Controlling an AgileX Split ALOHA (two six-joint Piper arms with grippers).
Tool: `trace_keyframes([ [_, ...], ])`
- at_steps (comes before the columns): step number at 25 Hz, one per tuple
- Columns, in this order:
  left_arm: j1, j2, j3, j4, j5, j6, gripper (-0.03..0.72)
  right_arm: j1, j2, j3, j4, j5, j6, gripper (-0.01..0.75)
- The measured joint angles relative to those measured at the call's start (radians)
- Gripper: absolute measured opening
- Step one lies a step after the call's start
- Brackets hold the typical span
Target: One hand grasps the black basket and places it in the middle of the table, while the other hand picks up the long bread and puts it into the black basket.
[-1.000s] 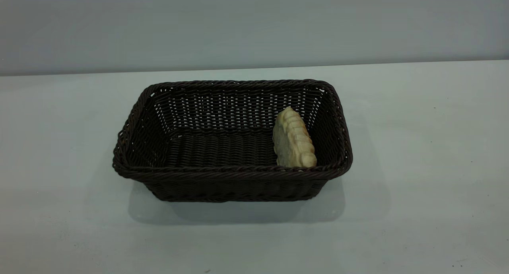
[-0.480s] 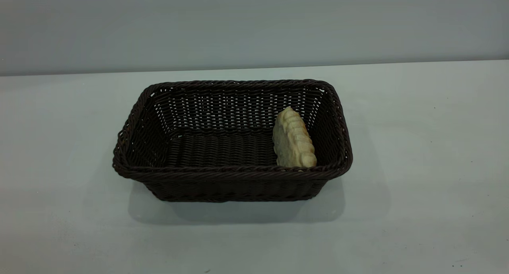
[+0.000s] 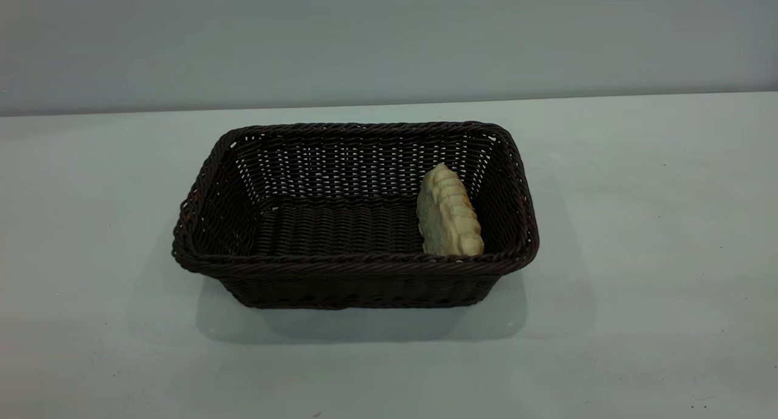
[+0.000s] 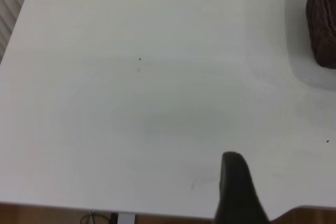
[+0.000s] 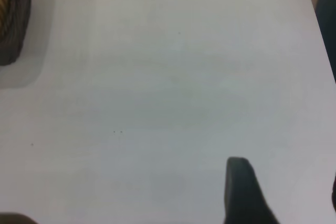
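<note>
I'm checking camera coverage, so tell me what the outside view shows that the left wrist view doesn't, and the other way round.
Only the outside view shows the whole basket with the bread lying inside at its right end, leaning on the wall. Only the left wrist view shows part of the left pincer: one dark finger over bare table, well clear of the basket. Both show the white table and the dark wicker basket.

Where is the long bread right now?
In the exterior view, the long bread lies inside the black basket, leaning against its right-hand wall, mid-table.

Frontal raised exterior; both wrist views sharing the black basket.
</note>
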Motion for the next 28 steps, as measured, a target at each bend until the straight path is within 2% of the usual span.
trace_keyframes([
  [13, 0.001, -0.001, 0.0, 0.0, 0.004, 0.0, 0.517, -0.002, 0.0, 0.0, 0.0, 0.0, 0.0, 0.35],
  [28, 0.001, -0.001, 0.0, 0.0, 0.004, 0.0, 0.517, -0.002, 0.0, 0.0, 0.0, 0.0, 0.0, 0.262],
])
